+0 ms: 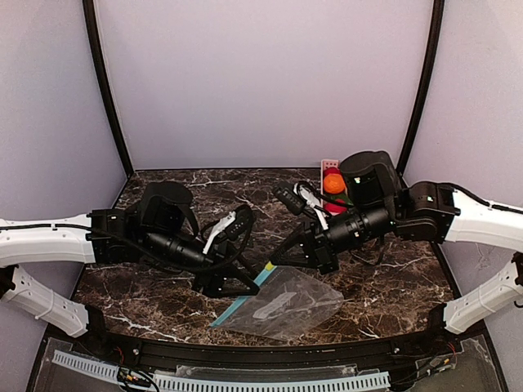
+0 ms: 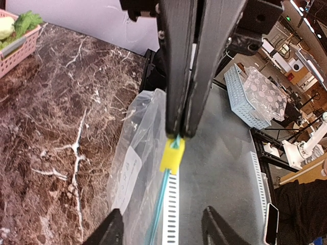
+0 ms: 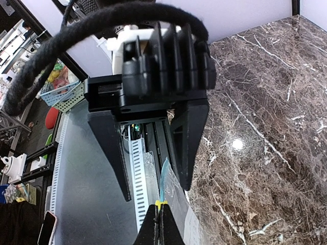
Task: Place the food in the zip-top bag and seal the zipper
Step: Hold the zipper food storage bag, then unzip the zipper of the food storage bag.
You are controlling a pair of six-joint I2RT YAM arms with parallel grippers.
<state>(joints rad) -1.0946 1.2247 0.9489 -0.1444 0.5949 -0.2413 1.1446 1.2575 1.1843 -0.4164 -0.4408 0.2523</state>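
Jaws of the right gripper are pressed together, clamped on the end of the thin teal-blue zipper strip just above a small yellow plastic tab fixed on that strip. Jaws of the left gripper stand wide apart and face the right jaws, tip to tip and near them. The zipper strip runs from the right jaws' pinch point through the open gap of the left jaws; whether either left finger touches it cannot be told.

The clear, crinkly rectangular zip-top bag hangs off the strip to one side of both sets of jaws. Its whitish label patch is just beside the left jaws, and its body is spread over the dark brown white-veined marble table on the near side of the grippers. In the top view only the bag's mouth corner rises to the right jaws. What the bag holds cannot be made out.

A pink slotted plastic basket stands well apart from both jaws, beyond the right arm at the table's far edge. It holds a leafy green toy vegetable and a pale whitish-green toy gourd, touching each other.
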